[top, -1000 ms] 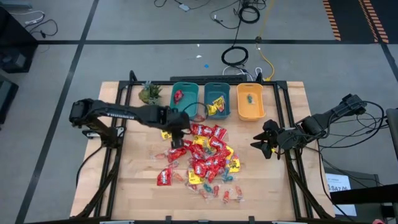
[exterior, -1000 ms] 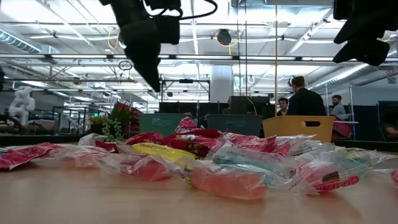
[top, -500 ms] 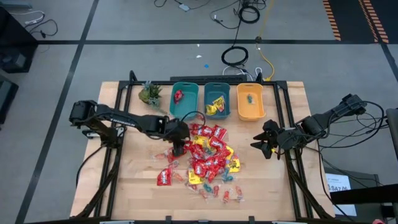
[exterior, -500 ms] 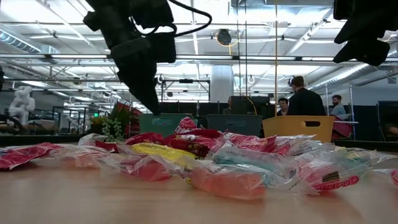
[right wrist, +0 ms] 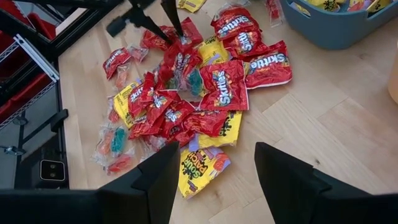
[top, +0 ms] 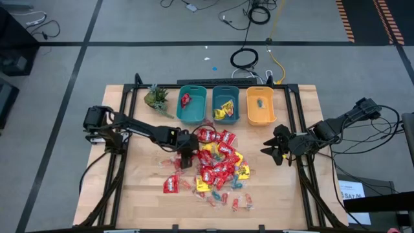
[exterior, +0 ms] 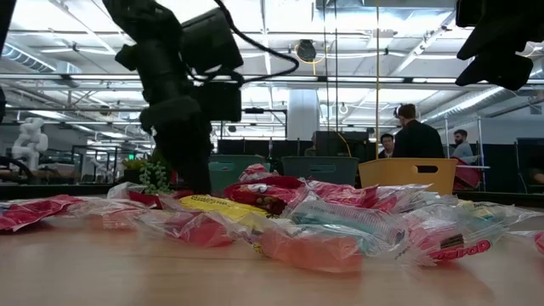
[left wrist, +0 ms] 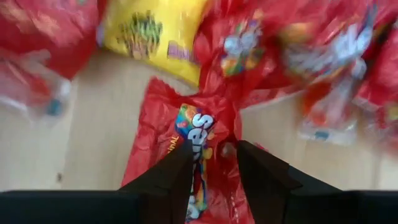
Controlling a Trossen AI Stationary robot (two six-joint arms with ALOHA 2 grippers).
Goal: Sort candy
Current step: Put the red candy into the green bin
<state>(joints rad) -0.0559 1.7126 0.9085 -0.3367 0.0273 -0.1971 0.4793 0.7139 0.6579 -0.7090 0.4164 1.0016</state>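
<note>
Loads of candy (top: 213,165) is heaped mid-worktop (top: 284,194) below three bins (top: 225,105), and the left hand (left wrist: 212,163) is set down on the heap's left edge with its fingers parted either side of a red packet (left wrist: 194,149), not clenched yet. That packet's long axis is seen running between the fingers, so overlapping neighbours could probably get pinched too, or the crinkly wrapper could slip out. Right hand (top: 277,147) is parked released, well clear on the right.
</note>
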